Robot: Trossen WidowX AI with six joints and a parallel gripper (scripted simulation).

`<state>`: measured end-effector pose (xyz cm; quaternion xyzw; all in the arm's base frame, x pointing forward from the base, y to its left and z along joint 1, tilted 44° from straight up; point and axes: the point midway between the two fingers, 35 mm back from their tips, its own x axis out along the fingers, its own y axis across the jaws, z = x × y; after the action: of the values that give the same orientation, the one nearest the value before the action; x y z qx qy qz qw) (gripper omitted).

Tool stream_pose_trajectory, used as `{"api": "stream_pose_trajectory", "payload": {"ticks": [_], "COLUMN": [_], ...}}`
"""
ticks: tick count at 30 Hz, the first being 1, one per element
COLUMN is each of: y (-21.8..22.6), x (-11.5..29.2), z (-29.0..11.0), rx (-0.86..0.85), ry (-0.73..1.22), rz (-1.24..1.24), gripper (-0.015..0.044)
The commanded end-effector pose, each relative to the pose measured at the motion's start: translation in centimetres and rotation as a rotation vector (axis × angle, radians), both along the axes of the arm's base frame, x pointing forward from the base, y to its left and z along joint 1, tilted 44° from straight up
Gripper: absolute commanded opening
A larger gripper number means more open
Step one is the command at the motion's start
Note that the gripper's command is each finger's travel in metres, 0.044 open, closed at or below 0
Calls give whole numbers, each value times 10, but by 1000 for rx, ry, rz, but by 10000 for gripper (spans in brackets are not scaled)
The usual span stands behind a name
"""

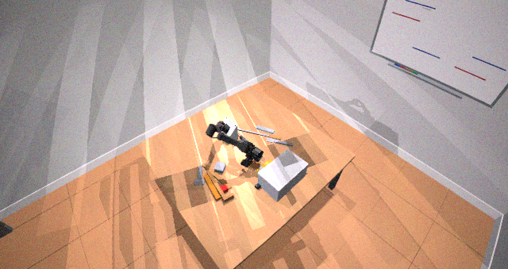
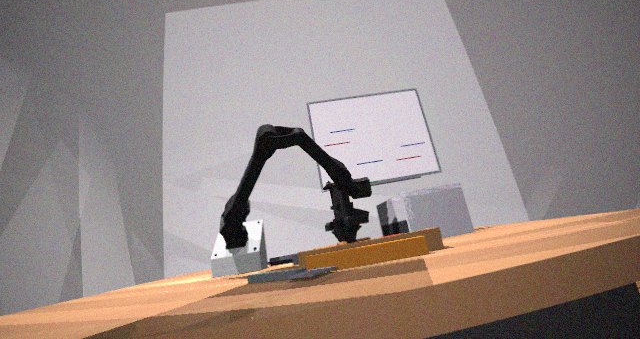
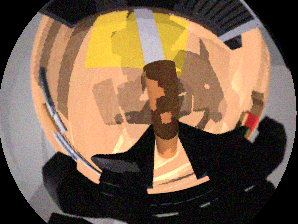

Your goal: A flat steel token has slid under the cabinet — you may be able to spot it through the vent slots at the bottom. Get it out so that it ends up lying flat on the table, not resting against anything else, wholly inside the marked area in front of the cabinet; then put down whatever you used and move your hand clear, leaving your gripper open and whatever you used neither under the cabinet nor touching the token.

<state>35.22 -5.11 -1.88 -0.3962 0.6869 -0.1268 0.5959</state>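
My gripper (image 1: 247,162) (image 2: 346,236) (image 3: 162,124) is shut on a brown stick (image 3: 164,106). It holds the stick low over the table, right in front of the grey cabinet (image 1: 282,174) (image 2: 431,209). A pale grey strip (image 3: 149,35) crosses the yellow area ahead of the stick's tip. I cannot make out the steel token in any view.
Orange and brown flat bars (image 1: 214,187) (image 2: 367,251), a red cube (image 1: 224,188) (image 3: 252,121), a small grey block (image 1: 220,167) and a grey L-shaped piece (image 1: 198,176) lie left of the cabinet. Two grey bars (image 1: 265,129) (image 1: 279,142) lie near the arm's base (image 1: 230,127) (image 2: 240,254).
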Motion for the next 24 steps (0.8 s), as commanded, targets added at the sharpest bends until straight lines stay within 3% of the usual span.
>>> {"api": "stream_pose_trajectory", "payload": {"ticks": [1, 24], "y": [-3, -10], "x": [-6, -28], "z": [1, 8], "rx": [-2, -2], "ry": [6, 7], "rz": [0, 0], "gripper": [0, 0]}}
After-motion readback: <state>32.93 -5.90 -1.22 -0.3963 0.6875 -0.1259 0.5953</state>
